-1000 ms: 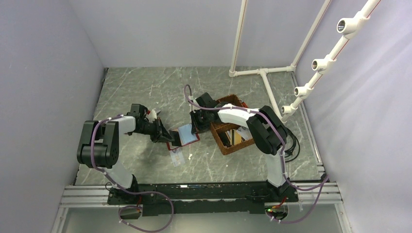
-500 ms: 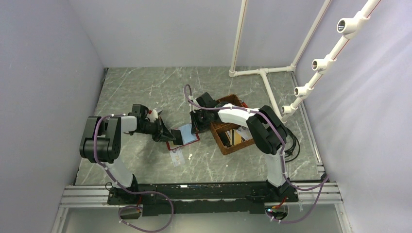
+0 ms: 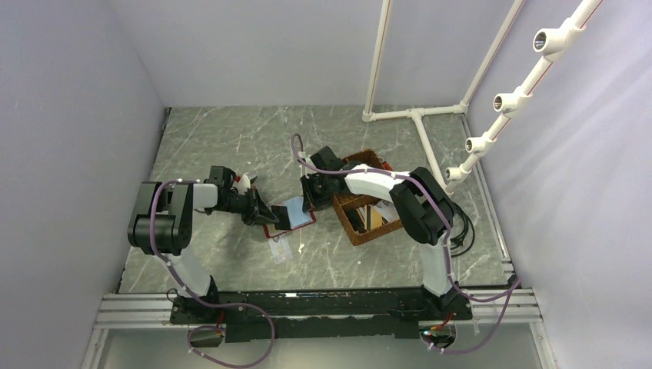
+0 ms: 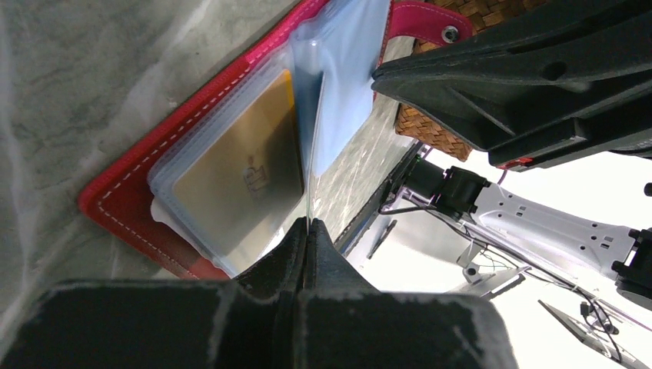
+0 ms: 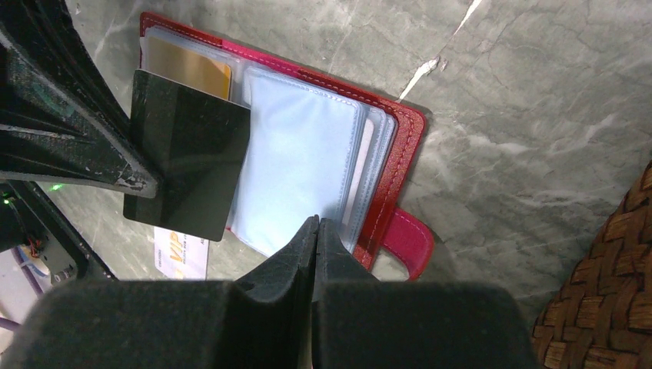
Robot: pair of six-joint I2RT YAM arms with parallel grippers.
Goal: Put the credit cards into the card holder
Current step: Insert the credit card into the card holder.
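Note:
The card holder [image 3: 301, 212] lies open on the table, red with clear sleeves [image 5: 296, 161] and a snap tab [image 5: 406, 243]. A tan-orange credit card [image 5: 189, 68] sits in a left sleeve [image 4: 234, 173]. My left gripper [image 3: 269, 215] [image 4: 309, 224] is shut on a dark credit card [image 5: 188, 157], seen edge-on [image 4: 311, 154], at the holder's left page. My right gripper [image 3: 310, 204] [image 5: 317, 221] is shut, its tip down on the right sleeve page. A white credit card [image 3: 280, 247] [image 5: 181, 257] lies on the table just in front of the holder.
A brown woven basket [image 3: 369, 206] [image 5: 607, 307] with compartments stands right of the holder, close to my right arm. A white pipe frame [image 3: 419, 115] runs along the back right of the marble table [image 3: 223, 138].
My left arm has swung slightly right, bringing the dark card a little closer over the holder. The right gripper has stayed in place.

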